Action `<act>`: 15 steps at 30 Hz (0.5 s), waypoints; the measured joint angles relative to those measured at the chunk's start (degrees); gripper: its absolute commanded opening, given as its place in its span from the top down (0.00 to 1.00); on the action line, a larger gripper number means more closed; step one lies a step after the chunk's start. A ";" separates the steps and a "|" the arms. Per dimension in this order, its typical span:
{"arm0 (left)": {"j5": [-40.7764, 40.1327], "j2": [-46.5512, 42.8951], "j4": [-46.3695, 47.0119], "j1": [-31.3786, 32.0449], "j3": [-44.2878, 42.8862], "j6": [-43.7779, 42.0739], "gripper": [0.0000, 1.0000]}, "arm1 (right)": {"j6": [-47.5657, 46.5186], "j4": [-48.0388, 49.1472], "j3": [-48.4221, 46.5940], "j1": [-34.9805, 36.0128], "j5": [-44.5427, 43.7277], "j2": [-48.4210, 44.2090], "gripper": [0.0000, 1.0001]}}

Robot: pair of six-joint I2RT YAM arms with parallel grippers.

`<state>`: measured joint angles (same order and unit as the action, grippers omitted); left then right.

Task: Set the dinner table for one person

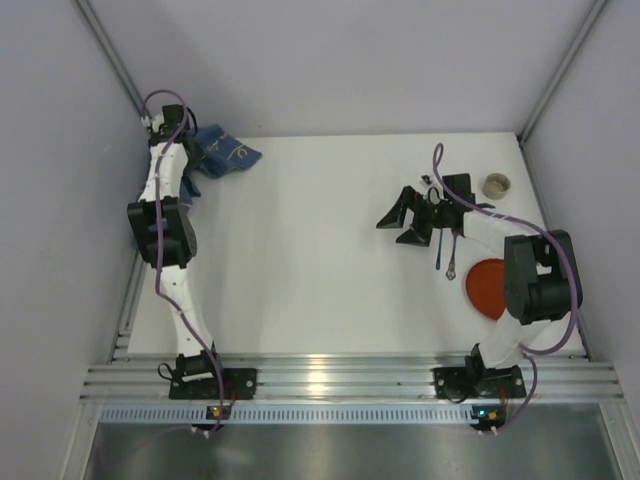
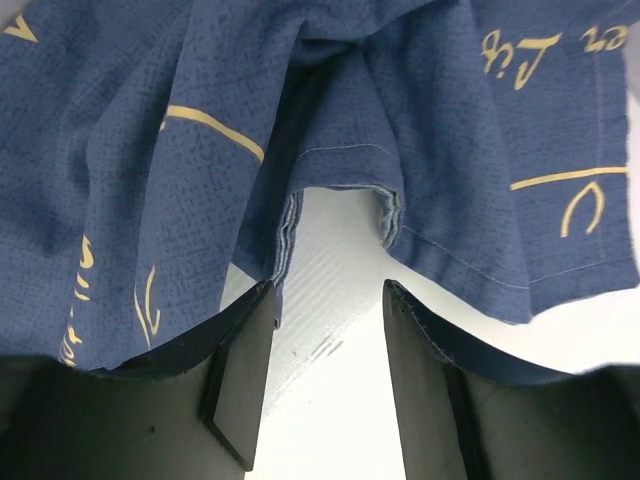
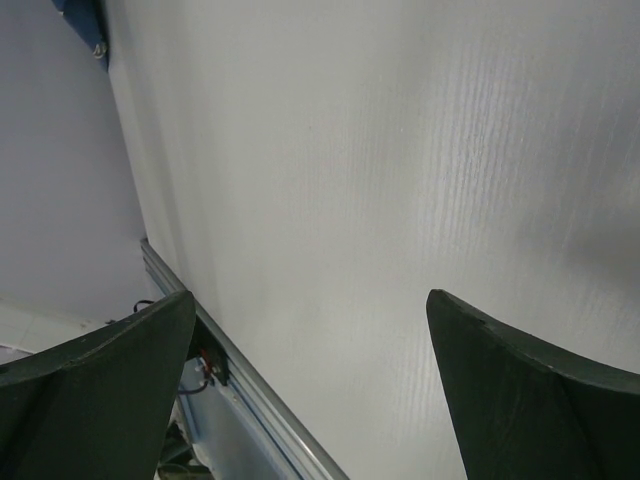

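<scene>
Dinner table (image 1: 320,270): a wide white top filling the enclosure floor, with both arm bases at its near edge.
Rail (image 1: 350,380): ribbed aluminium, running along that near edge.
Placemat (image 1: 225,155): blue cloth with pale line drawings, bunched in the far left corner of the table.
Left gripper (image 2: 325,370): low over the table at the placemat's hem. Its jaws stood about half open with bare table between them, and cloth lying beyond them. Nothing was pinched.
Right gripper (image 1: 403,226): over the right half of the table, with jaws spread fully wide and empty.
Utensils (image 1: 447,252): two slim pieces lying beside the right arm.
Plate (image 1: 485,288): red, at the right side, partly hidden by the right arm.
Cup (image 1: 497,185): small, beige, near the far right corner.
</scene>
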<state>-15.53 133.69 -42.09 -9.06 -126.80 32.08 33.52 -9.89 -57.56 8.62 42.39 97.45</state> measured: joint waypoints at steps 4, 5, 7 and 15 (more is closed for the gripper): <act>0.00 1.46 0.02 -0.20 0.92 -0.61 0.47 | -0.02 0.02 0.00 0.00 0.24 0.48 0.00; 0.02 1.97 0.00 -0.22 1.01 -0.66 0.47 | -0.04 0.00 0.00 0.00 0.26 0.63 0.00; 0.02 3.52 0.02 -0.26 1.16 -0.63 0.47 | -0.04 -0.13 0.00 0.00 0.26 0.83 0.00; 0.07 7.41 -0.04 -0.76 1.25 -0.46 0.48 | -0.63 -1.01 0.02 0.00 0.39 0.90 0.00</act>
<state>-15.46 141.10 -42.13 -9.82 -125.56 31.62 32.88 -10.90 -57.54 8.62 42.78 98.35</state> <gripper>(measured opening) 0.525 0.996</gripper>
